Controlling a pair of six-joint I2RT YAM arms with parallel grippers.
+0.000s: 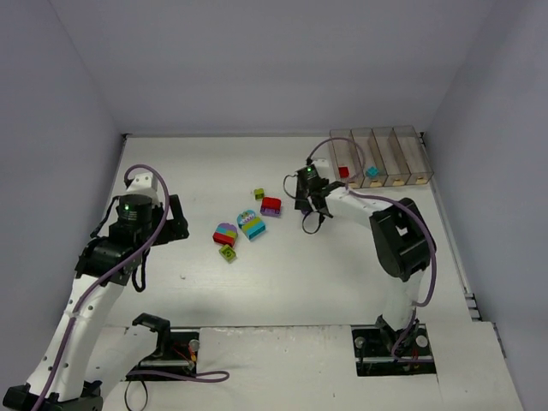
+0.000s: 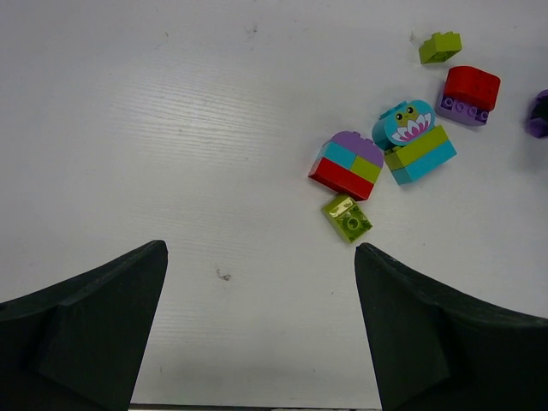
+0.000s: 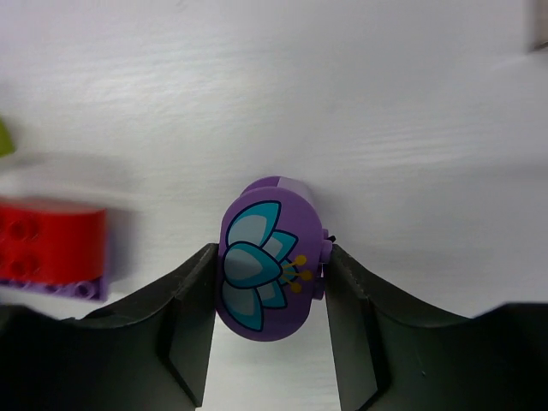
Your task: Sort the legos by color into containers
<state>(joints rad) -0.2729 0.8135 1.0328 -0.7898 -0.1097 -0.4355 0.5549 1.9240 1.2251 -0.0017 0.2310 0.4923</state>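
- Four narrow clear plastic bins (image 1: 402,154), joined in a row, sit at the far right corner of the white counter (image 1: 282,291). A small red brick (image 1: 343,171) lies in the leftmost bin and a small teal brick (image 1: 372,171) in the bin beside it.
- The right gripper (image 3: 270,282), just left of the bins, is closed on a purple rounded brick with a teal flower print (image 3: 267,257), one finger pressed to each side. Whether the brick touches the counter cannot be told.
- Five more pieces lie loose near the middle of the counter:
  - a small lime green brick (image 2: 440,46)
  - a red brick on a purple base (image 2: 468,92)
  - a teal-and-lime stack with a rounded printed top (image 2: 414,141)
  - a red, teal and lime stack with a purple rounded top (image 2: 347,164)
  - a second small lime green brick (image 2: 347,217), just beside that stack
- The left gripper (image 2: 261,325) hovers toward the left edge, its fingers spread wide and holding nothing.
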